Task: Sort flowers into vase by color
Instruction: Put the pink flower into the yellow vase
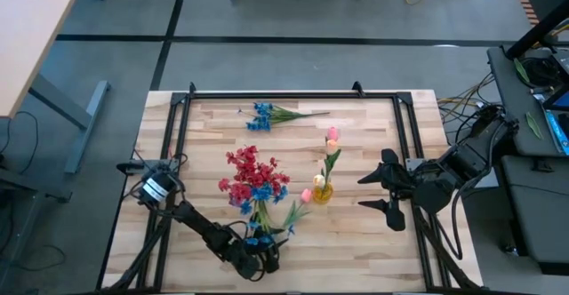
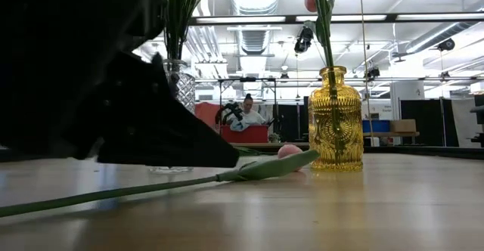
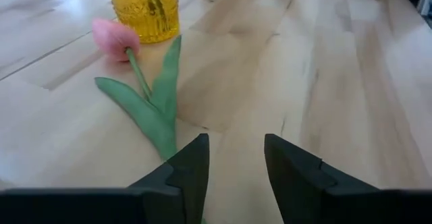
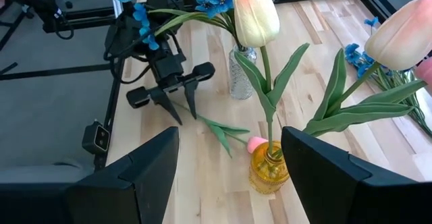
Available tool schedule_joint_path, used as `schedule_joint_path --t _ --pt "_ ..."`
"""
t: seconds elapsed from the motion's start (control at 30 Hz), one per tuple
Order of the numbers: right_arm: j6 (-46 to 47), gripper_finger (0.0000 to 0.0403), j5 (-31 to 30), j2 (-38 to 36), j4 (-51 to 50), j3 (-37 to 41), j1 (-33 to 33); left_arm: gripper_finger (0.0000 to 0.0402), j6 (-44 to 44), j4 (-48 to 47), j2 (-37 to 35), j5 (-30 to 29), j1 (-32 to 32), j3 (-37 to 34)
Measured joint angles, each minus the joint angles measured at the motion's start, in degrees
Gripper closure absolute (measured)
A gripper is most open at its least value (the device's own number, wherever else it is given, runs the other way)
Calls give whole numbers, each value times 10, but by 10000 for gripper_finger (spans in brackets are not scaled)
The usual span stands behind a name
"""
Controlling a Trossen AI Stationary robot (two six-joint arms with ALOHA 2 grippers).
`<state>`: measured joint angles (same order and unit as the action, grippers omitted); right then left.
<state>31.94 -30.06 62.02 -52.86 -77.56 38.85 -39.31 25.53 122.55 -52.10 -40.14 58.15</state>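
Observation:
A pink tulip (image 3: 115,38) lies flat on the table, its bud beside the yellow vase (image 3: 144,8) and its stem (image 2: 151,189) running under my left gripper (image 3: 235,143). That gripper is open and low over the stem near the table's near edge (image 1: 267,255). The yellow vase (image 1: 322,191) holds cream and pink tulips (image 4: 255,15). A clear vase (image 4: 241,75) holds red and blue sprays (image 1: 253,175). Another blue spray (image 1: 265,115) lies near the far edge. My right gripper (image 1: 360,192) hovers open to the right of the yellow vase. My left gripper stands over the lying tulip's leaf (image 3: 162,133) and stem, fingers slanting down toward the table. One finger (image 3: 192,163) covers the place where the leaf ends, so I cannot tell whether it touches the tulip.
A black frame (image 1: 284,95) borders the wooden table top. The two vases stand close together at mid-table. Bare wood lies right of the yellow vase and along the near edge (image 1: 356,259). A person sits in the room beyond the table (image 2: 247,113).

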Motion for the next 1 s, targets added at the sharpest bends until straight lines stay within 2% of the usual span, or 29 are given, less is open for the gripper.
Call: schedule_joint_path --t 0.23,0.43,0.53,0.7,1.0 --pt "0 149 0 0 0 0 0 274 -33 -74 -5 -29 2 -1" --pt "3 149 0 0 0 0 0 281 -59 -101 -5 5 2 -1" --pt "3 149 0 0 0 0 0 308 -62 -101 -6 11 2 -1" --pt "4 149 0 0 0 0 0 389 -66 -100 -7 27 3 0" --pt "4 149 0 0 0 0 0 400 -60 -106 -31 48 -18 7"
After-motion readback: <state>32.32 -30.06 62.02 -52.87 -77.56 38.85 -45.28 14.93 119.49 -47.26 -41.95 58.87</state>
